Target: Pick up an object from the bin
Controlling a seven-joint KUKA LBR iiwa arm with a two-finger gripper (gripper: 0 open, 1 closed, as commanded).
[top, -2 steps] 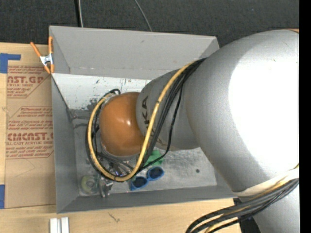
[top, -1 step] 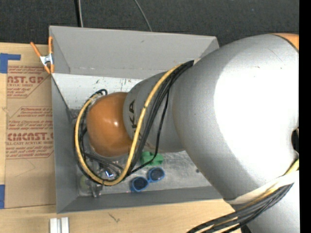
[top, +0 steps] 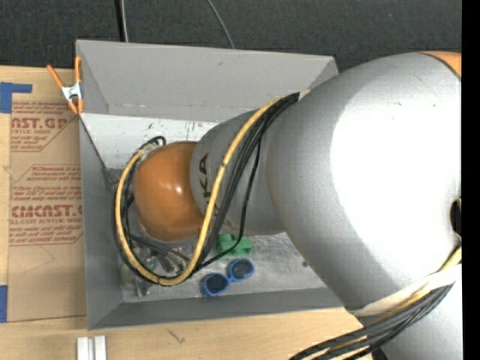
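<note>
Reaching in from the right of the frame and taking up most of that side: the silver arm (top: 360, 186), bent down into the grey metal bin (top: 101, 276). At the arm's end, left of the frame's centre: the round orange wrist cover (top: 165, 190), glossy, ringed by a loop of yellow and black cables (top: 120, 208) running from the top of the cover down its left side and back along the bottom towards the arm. Just below that cover, in the lower left corner of the bin floor: the gripper (top: 152, 265), seen as a small cluster of grey metal parts low against the floor, close to the left wall and the front wall, partly crossed by the cable loop. Cannot tell whether open or closed, nor whether touching or holding anything; too much hidden under cover and cables. To the right of the gripper, near it but apart, on the floor by the front wall: a blue piece (top: 226, 276) shaped like two short round rings joined side by side, tilted up to the right. Just above that, touching or nearly so: a green piece (top: 234, 244), blocky, its upper edge tucked beneath the arm.
</note>
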